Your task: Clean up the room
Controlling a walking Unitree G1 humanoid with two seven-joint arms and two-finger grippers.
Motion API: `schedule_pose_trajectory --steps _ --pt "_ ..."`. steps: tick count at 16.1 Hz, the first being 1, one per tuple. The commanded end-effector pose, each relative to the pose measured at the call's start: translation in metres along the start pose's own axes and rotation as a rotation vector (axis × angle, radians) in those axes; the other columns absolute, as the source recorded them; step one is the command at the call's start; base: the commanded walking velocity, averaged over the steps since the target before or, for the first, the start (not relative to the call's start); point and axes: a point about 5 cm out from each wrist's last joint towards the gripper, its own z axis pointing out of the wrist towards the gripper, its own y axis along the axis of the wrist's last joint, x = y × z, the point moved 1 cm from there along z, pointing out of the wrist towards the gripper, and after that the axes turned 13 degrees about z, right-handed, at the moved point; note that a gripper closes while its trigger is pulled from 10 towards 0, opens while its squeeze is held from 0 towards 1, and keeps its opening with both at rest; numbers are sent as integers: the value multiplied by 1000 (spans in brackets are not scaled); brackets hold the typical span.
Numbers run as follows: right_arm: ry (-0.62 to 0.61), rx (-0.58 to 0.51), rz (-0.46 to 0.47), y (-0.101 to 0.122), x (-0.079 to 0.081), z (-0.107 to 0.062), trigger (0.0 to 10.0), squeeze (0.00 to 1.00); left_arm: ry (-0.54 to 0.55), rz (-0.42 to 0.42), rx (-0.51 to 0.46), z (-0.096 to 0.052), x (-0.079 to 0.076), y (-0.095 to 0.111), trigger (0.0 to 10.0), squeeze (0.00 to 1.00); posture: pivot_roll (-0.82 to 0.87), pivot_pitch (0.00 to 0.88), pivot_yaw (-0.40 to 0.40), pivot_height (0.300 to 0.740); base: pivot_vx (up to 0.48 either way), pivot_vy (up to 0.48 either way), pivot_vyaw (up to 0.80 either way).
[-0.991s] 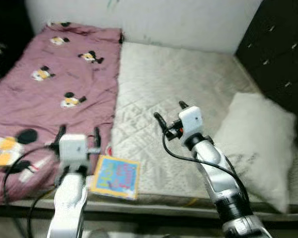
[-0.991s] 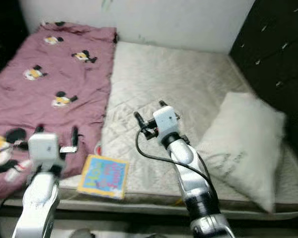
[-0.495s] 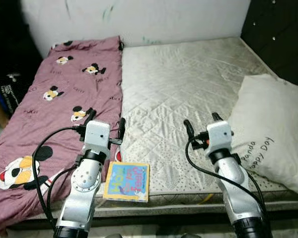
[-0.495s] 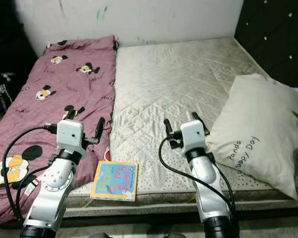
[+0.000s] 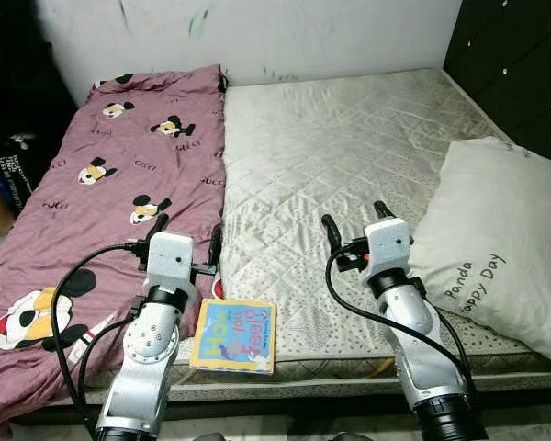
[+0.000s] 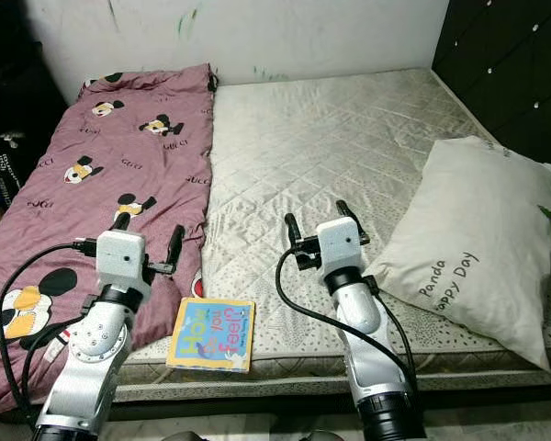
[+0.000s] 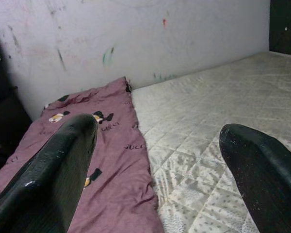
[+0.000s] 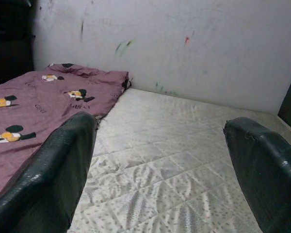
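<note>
The left gripper [image 5: 185, 234] is held up over the front edge of the bed, right where the pink blanket meets the bare mattress, and its two black fingers [image 7: 48, 179] are spread wide apart with nothing between them. The right gripper [image 5: 353, 219] is held up beside it, over the front part of the mattress, and its two black fingers [image 8: 53, 174] are also spread wide and hold nothing. Just below the left gripper, a small square picture book with a blue and yellow cover [image 5: 233, 334] lies flat at the front edge of the bed, partly sticking out over that edge. The wide pale quilted mattress [image 5: 340, 147] runs from the front edge back to the wall. A pink blanket with cartoon mouse pictures [image 5: 101, 202] covers the left side of the bed from the back to the front corner. A big white pillow with small dark writing on it [image 5: 500, 248] lies on the right side of the bed, near the right gripper but not touching it. A white wall with little paint marks [image 5: 257, 32] stands behind the bed, and a dark padded headboard [image 5: 514, 64] stands at the right edge.
</note>
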Motion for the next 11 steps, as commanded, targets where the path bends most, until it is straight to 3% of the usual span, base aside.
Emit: schedule_pose_trajectory --steps 1,7,11 --pt "-4 -1 -1 1 0 4 10000 0 5 3 -1 2 1 2 10000 0 -75 0 79 740 0 0 0" --pt "-41 -25 -23 5 -10 7 10000 0 -8 16 -2 2 3 -1 10000 0 -88 0 96 740 0 0 68" --pt "-18 1 -3 0 -5 5 10000 0 12 -8 -17 1 -4 6 10000 0 -59 0 30 740 0 0 0"
